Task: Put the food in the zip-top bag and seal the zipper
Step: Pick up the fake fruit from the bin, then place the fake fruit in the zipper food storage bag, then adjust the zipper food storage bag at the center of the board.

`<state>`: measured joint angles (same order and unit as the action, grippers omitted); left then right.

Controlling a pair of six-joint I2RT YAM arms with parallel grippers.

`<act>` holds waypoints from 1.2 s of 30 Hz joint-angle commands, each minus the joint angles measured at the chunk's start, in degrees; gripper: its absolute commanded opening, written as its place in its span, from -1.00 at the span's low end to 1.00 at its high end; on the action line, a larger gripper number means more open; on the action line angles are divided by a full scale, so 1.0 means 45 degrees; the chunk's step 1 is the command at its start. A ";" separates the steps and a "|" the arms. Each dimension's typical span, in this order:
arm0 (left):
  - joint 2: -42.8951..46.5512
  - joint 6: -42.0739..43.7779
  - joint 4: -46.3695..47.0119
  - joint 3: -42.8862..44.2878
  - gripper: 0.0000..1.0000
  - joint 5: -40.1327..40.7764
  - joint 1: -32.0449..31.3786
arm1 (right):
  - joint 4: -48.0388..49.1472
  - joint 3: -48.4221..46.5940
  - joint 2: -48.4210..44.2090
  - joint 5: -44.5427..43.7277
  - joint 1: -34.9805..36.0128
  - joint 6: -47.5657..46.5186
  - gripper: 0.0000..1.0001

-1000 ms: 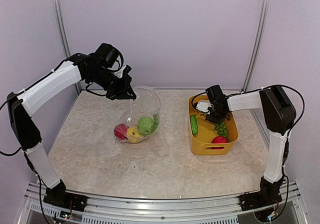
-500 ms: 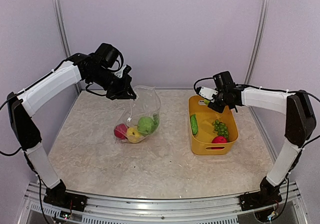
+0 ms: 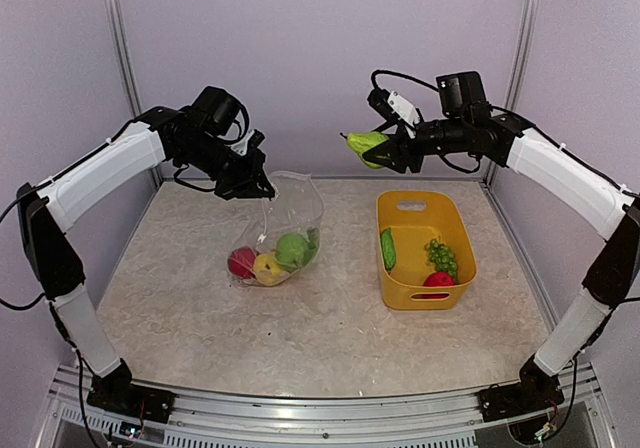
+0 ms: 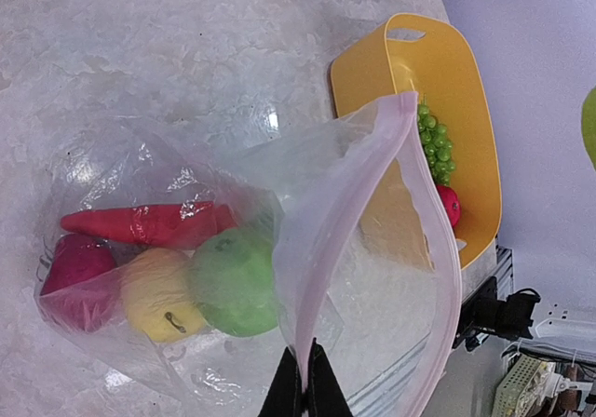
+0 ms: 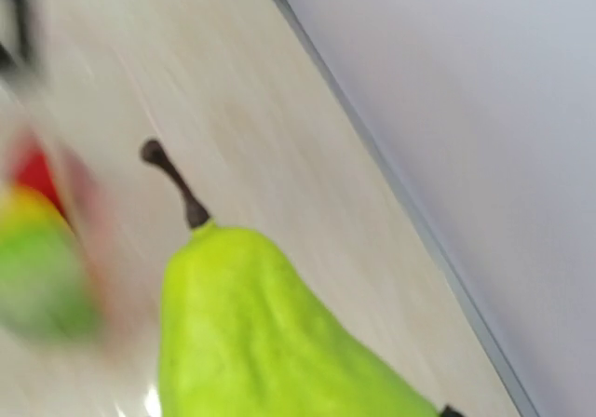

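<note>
The clear zip-top bag stands open on the table, its mouth edge held up. Inside lie a red fruit, a yellow fruit, a green apple and a red pepper. My left gripper is shut on the bag's rim. My right gripper is shut on a green pear, high in the air between bag and basket; the pear is in the lower middle of the right wrist view, which is blurred. A cucumber, green grapes and a red fruit lie in the yellow basket.
The yellow basket stands right of the bag. Metal posts and the back wall close the table at the rear. A rail runs along the near edge.
My right gripper rose out of the basket with the green pear and swung up and left toward the bag. The left gripper and bag have not moved.
</note>
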<state>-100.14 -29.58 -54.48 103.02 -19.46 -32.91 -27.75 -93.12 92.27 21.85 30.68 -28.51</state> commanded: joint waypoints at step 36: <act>0.1234 -0.0112 0.0385 -0.0223 -1.00 -0.0004 0.0320 | -0.3578 -0.3780 0.3732 0.1965 0.3346 -0.2642 0.28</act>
<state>-94.94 -30.59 -54.28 102.24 -18.83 -31.75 -35.57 -110.34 110.02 38.13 42.28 -30.20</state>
